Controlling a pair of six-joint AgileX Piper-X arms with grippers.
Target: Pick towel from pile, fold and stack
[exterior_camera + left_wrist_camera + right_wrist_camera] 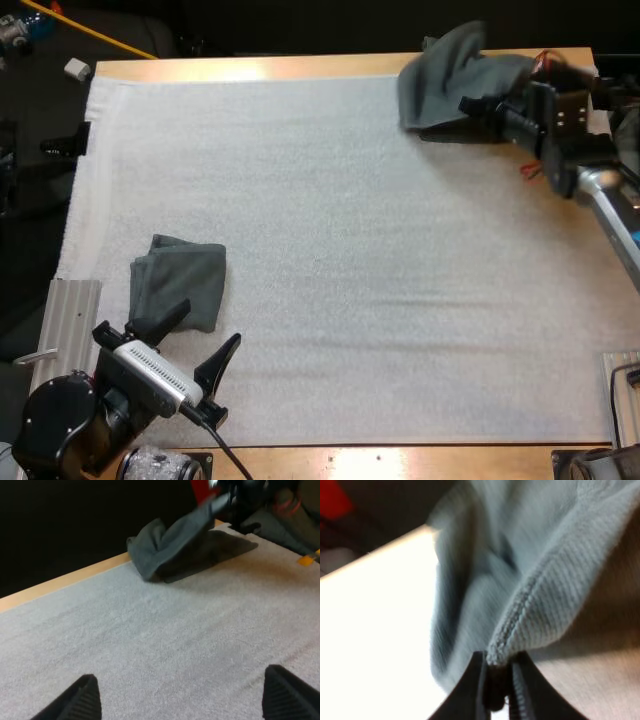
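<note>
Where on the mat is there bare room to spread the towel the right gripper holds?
The mat is bare across its whole middle, between the folded towel by the open left gripper and the crumpled towel pinched by the right gripper. The far left corner is free too. Crowded: far right corner and near left.

No lettering, number, brand or sign can be read anywhere: the folded towel [180,280], the crumpled towel [450,75], the white mat [350,250] and the wooden worktop [250,68] all carry no legible marking.
</note>
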